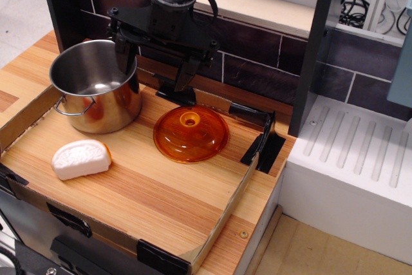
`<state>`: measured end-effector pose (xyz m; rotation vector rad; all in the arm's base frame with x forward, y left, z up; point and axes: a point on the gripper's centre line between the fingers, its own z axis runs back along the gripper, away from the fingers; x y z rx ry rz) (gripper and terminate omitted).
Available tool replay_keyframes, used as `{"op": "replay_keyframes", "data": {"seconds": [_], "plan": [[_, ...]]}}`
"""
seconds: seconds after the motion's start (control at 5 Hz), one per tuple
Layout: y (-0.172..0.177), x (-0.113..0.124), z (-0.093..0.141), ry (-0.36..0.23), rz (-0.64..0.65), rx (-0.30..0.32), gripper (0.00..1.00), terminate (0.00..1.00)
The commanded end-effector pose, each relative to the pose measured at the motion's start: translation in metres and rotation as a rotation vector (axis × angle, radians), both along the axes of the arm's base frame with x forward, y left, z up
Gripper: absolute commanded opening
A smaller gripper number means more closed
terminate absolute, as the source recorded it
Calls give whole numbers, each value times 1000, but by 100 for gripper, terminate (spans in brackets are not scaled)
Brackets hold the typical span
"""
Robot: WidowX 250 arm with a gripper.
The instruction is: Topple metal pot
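Note:
The metal pot [96,88] stands upright at the back left of the wooden board. It is shiny steel with a wire loop handle facing front-left, and it looks empty. My black gripper [156,69] hangs just right of the pot and is open with its fingers spread wide. Its left finger [125,53] is at the pot's right rim, and I cannot tell whether it touches. Its right finger [185,74] points down behind the orange domed lid [191,133], which lies dome up to the right of the pot.
A white half-round foam-like piece [80,159] lies in front of the pot. Low cardboard walls [225,214] ring the board. A dark tiled backsplash [257,62] rises behind it. A white ribbed drainboard [360,152] sits to the right.

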<state>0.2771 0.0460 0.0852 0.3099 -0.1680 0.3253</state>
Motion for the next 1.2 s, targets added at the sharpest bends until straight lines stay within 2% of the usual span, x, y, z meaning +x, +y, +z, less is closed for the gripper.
{"op": "replay_keyframes", "data": {"seconds": [0.0, 0.2, 0.4, 0.6, 0.8, 1.0], "plan": [[0, 0, 0, 0, 0, 0, 100, 0], [19, 0, 25, 3, -37, -50, 100, 0], [38, 0, 47, -5, -89, -66, 100, 0], [67, 0, 51, -11, -102, -77, 100, 0], [95, 3, 37, 49, -107, -114, 100, 0], [118, 4, 17, 36, -115, -82, 100, 0]]}}
